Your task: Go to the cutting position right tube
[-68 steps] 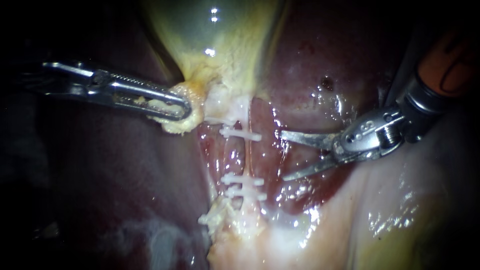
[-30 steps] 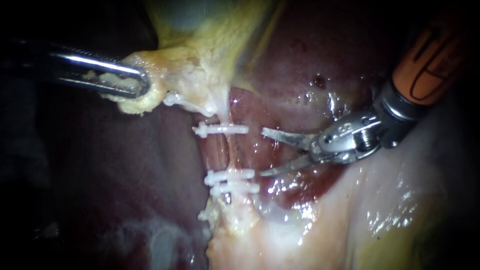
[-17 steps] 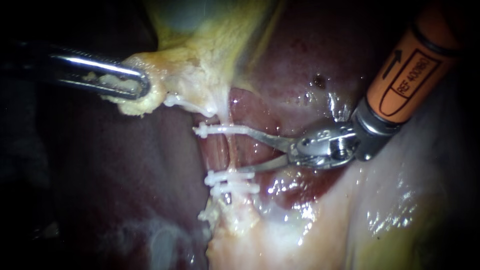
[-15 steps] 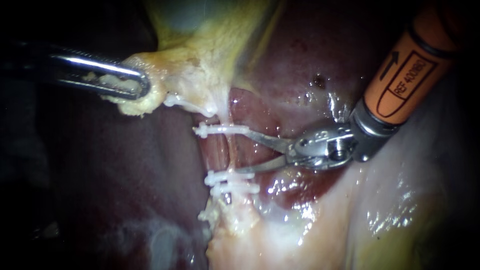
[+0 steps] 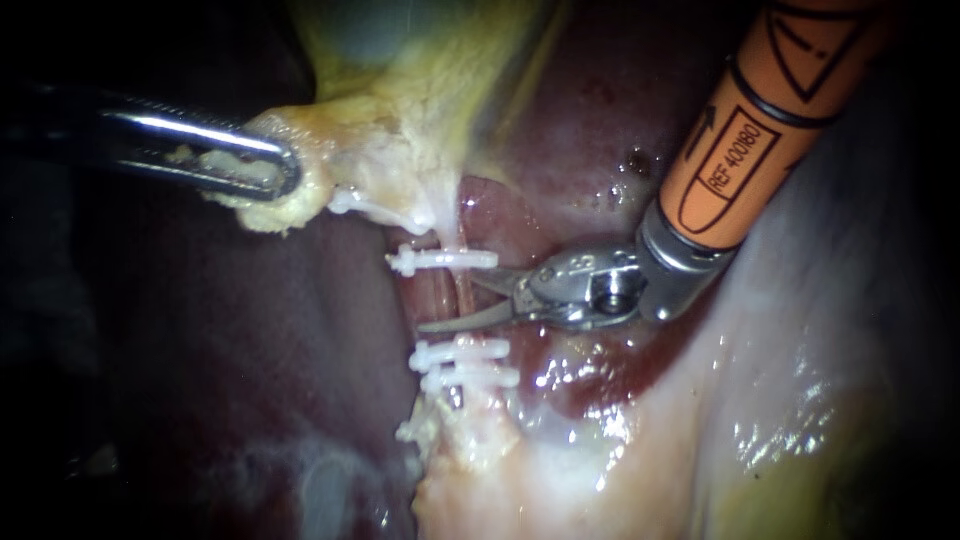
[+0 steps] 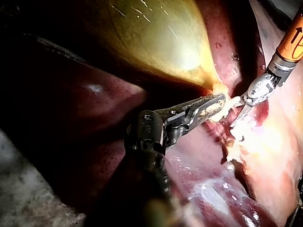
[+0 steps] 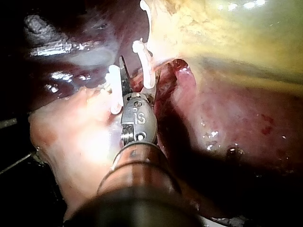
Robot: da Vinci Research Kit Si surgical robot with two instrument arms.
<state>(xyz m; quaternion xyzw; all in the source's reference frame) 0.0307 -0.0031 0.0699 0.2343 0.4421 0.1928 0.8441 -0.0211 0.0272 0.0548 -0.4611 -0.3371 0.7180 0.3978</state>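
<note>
In the endoscope view the right tube (image 5: 466, 296) stands nearly upright. Its long axis runs from the pale tissue under the gallbladder (image 5: 420, 90) down to the fatty tissue (image 5: 470, 440) below, and the left tube (image 5: 436, 298) lies just beside it. The upper clip (image 5: 440, 260) crosses both tubes near their top, and the 2 lower clips (image 5: 462, 352) cross them close together further down. The right instrument (image 5: 450, 298) comes in from the upper right, and its 2 thin blades point crosswise to the tube, into the bare stretch between the upper clip and the lower clips. The blades are open with a narrow gap. The lower blade lies across the front of both tubes, its tip past the left tube. The upper blade sits at the right tube's side just under the upper clip, with its tip hidden. Whether either blade touches the tube cannot be told. In the right wrist view the same blades (image 7: 138, 71) show a reddish strand in the gap between them. The left instrument (image 5: 285, 172) has its jaws clamped on yellowish gallbladder tissue, well apart from the tubes, over the dark liver (image 5: 250, 350). The left wrist view (image 6: 218, 100) shows the same grip.
</note>
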